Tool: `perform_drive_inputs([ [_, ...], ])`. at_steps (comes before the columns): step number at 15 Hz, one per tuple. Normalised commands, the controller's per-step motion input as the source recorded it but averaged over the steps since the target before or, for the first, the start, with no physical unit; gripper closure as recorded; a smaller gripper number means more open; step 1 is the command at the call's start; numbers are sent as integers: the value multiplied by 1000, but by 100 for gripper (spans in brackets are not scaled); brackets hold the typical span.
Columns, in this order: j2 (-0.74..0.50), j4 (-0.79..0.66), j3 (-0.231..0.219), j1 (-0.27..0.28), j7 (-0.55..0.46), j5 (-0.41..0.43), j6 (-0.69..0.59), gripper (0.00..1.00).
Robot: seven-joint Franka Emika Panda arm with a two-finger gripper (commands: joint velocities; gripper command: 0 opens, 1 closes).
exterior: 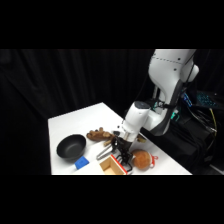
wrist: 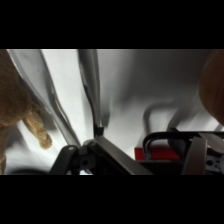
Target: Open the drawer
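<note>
Jaws: they are apart. From the left come a black bowl (exterior: 70, 147), a blue block (exterior: 81, 162) and a brown toy (exterior: 99, 134). Then the gripper (exterior: 122, 154) hangs low right at the drawer (exterior: 114, 165), near the table's (exterior: 80, 120) front edge. It seems to be reaching for the black handle (wrist: 165, 140). Next it must hook that loop and pull straight.

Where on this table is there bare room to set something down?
The far half of the white table, behind the black bowl and the brown plush toy, is bare. The near right is crowded: the tool hangs over the drawer, with metal tongs and a brown round thing close around.
</note>
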Motion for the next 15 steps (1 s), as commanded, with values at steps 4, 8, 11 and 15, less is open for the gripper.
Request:
perform_drive_inputs([
  [4, -378, -379, -111, 200, -298, 209, 72, 0],
  [8, -572, -346, 40, -5, -304, 51, -282, 0],
  [11, -624, -286, -72, 12, -133, -124, -468, 0],
  [15, -495, -216, -405, 324, 16, -195, -344, 0],
])
